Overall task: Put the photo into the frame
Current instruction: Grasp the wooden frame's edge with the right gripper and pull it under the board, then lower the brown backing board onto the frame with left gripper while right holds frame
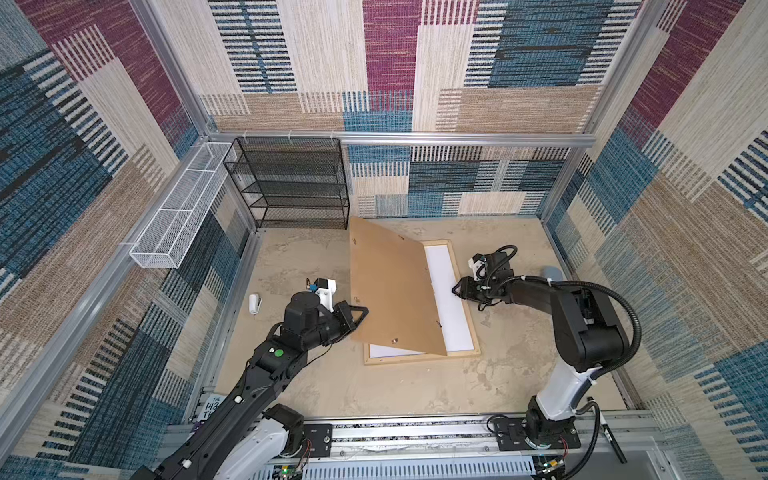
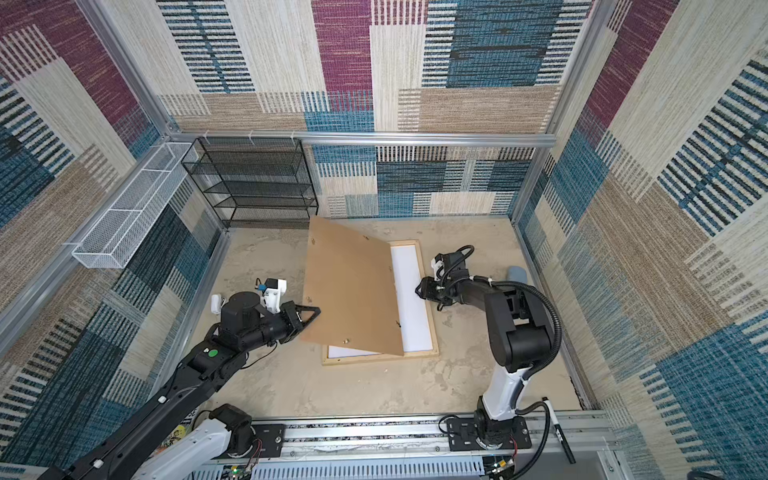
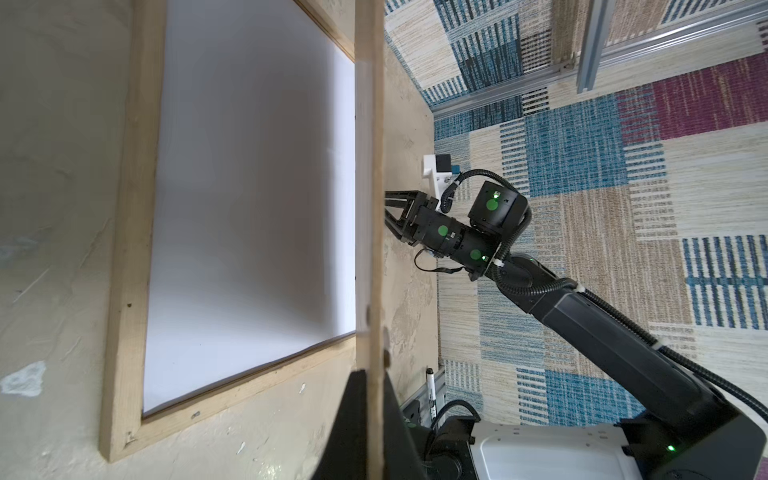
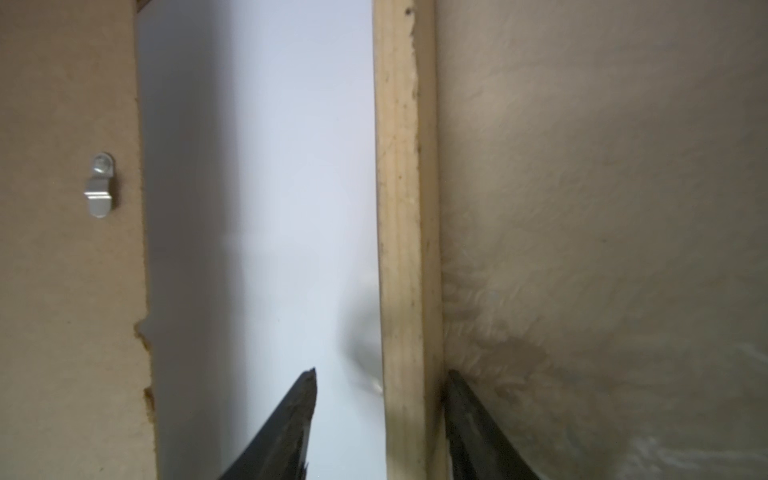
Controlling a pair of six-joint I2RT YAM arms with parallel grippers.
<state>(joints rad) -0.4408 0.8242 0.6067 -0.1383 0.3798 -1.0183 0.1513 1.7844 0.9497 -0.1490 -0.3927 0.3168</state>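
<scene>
The frame (image 1: 415, 358) (image 2: 374, 358) of pale wood rails lies flat on the table. Inside it lies the photo (image 1: 451, 307) (image 2: 409, 311) (image 3: 249, 208) (image 4: 257, 208), plain white side up. A brown backing board (image 1: 390, 286) (image 2: 349, 286) (image 4: 62, 249) slants over the frame's left part, edge-on in the left wrist view (image 3: 370, 208). My left gripper (image 1: 361, 313) (image 2: 316, 311) (image 3: 368, 399) is shut on the board's left edge. My right gripper (image 1: 455, 289) (image 2: 417, 289) (image 4: 382, 372) is open and astride the frame's right rail. One of its fingers (image 4: 291, 415) is over the photo, its mate outside the rail.
A black wire-mesh rack (image 1: 291, 183) stands at the back left, and a white mesh basket (image 1: 178, 212) hangs on the left wall. A small white object (image 1: 254, 303) lies left of my left arm. A grey object (image 1: 552, 272) sits behind my right arm.
</scene>
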